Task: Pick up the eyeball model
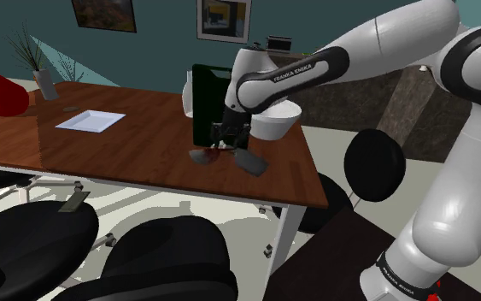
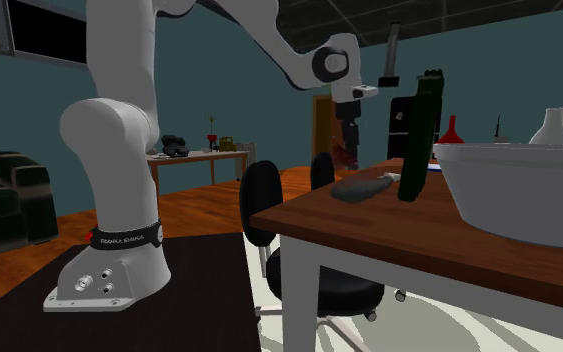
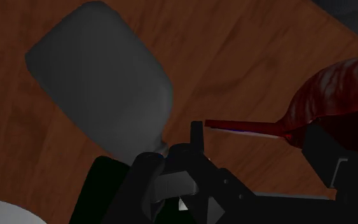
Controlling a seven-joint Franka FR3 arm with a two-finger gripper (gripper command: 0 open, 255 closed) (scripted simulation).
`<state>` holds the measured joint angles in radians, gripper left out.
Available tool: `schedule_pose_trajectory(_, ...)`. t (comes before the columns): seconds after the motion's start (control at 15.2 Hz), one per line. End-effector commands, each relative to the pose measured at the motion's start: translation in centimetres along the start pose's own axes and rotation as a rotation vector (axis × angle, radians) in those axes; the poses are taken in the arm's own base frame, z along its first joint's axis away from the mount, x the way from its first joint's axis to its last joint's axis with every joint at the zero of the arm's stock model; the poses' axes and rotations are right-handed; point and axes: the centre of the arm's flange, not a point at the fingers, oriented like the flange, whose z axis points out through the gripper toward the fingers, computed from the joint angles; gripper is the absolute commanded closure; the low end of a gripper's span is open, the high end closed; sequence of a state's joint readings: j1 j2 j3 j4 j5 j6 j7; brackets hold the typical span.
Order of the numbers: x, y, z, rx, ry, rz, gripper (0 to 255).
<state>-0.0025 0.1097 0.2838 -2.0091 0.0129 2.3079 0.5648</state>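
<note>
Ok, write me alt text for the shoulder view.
A white robot arm reaches over a wooden table, its wrist low above a dark red eyeball model near a grey bottle on its side, before an upright dark green box. A white bowl and a white tray are also on the table; black chairs stand by it.

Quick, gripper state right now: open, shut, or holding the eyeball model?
Gripper: cannot be told; it sits low by the dark red eyeball model, above the table.
</note>
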Motion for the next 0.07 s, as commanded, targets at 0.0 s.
schedule_pose_trajectory(0.0,0.00,-0.10,-0.34,0.000,0.001,0.000,255)
